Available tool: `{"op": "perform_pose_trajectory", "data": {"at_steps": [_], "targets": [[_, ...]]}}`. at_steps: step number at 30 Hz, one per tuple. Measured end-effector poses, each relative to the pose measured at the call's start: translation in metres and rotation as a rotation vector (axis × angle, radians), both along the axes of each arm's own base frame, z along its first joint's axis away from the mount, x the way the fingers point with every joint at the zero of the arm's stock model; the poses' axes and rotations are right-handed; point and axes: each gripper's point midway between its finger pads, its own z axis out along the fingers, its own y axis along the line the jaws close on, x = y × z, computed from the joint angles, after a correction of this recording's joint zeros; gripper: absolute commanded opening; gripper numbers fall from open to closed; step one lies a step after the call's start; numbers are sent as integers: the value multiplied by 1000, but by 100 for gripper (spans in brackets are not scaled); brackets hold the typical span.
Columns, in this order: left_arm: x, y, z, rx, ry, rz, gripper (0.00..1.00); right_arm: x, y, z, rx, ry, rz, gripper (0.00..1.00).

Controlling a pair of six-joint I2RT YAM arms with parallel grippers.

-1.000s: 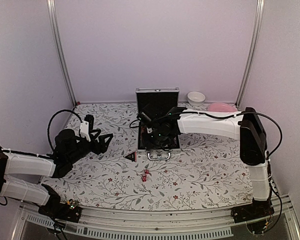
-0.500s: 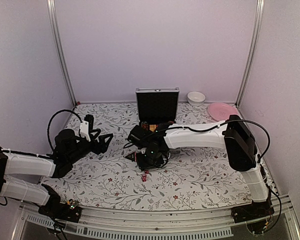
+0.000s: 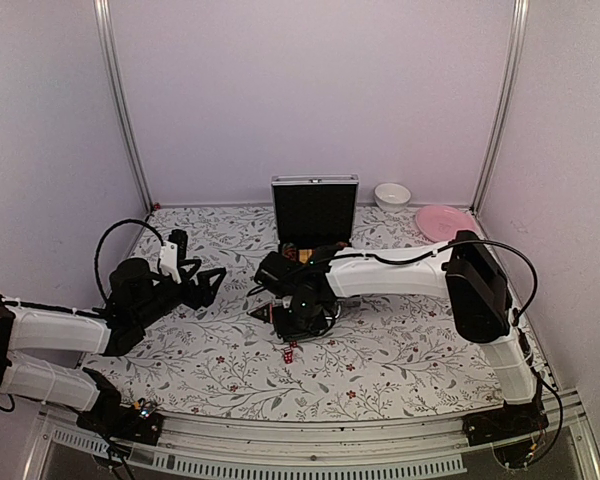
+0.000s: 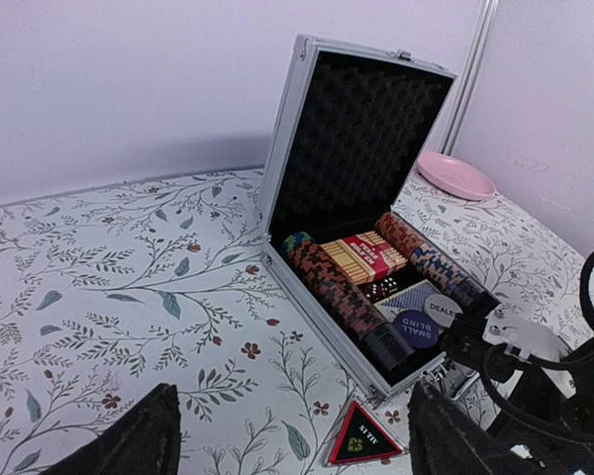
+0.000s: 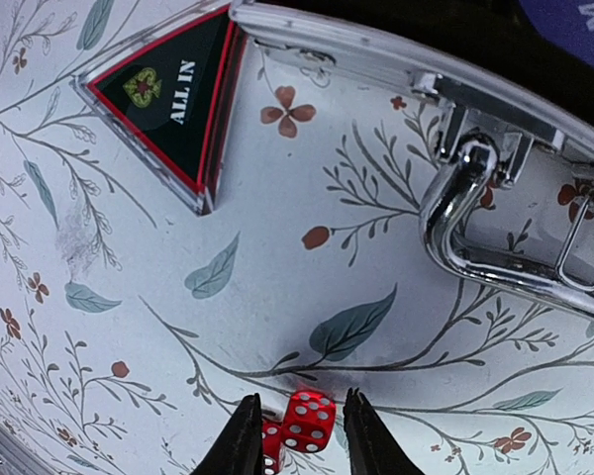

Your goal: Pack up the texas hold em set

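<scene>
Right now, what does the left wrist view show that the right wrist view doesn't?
Only the left wrist: the inside of the open case, with chips and card pack, and the plate beyond. Only the right wrist: red dice between the fingers of the right hand. Both: the All In triangle beside the case's front edge.

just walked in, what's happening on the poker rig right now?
It is packing the hold'em set. The right gripper is down on the table just in front of the open case, fingers either side of the red dice, with a sliver of gap showing, so no firm grip yet. The ALL IN triangle lies loose by the case's front corner. The chips and card pack are already inside. The left gripper hangs open off to the left, holding nothing.
</scene>
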Motion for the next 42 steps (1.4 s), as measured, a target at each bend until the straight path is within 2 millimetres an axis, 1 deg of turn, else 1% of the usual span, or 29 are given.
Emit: {"op": "perform_pose_trajectory", "data": {"at_steps": [4, 11, 20, 21, 23, 31, 35, 37, 39, 41, 42], "targets": [[0, 0, 0, 0, 0, 0, 79, -2, -3, -3, -15, 7, -2, 26], [0, 0, 0, -1, 0, 0, 79, -2, -4, -3, -17, 8, -3, 23], [0, 0, 0, -1, 0, 0, 80, -2, -4, -3, -19, 9, -4, 20], [0, 0, 0, -1, 1, 0, 80, -2, -4, -3, -20, 9, -4, 17], [0, 0, 0, -1, 0, 0, 80, -2, -4, -3, -21, 9, -4, 13], [0, 0, 0, -1, 0, 0, 80, 3, -5, 3, -32, -19, -11, 11], [0, 0, 3, -4, -6, 1, 80, 15, -10, 14, -33, -54, -23, 11], [0, 0, 3, -4, -6, 2, 80, 27, -17, 26, -28, -82, -36, 11], [0, 0, 3, -4, -6, 2, 80, 44, -26, 40, -17, -117, -58, 11], [0, 1, 3, -4, -6, 4, 80, 67, -38, 55, -2, -151, -90, 11], [0, 1, 3, -4, -6, 5, 80, 81, -45, 62, 10, -173, -108, 11]]}}
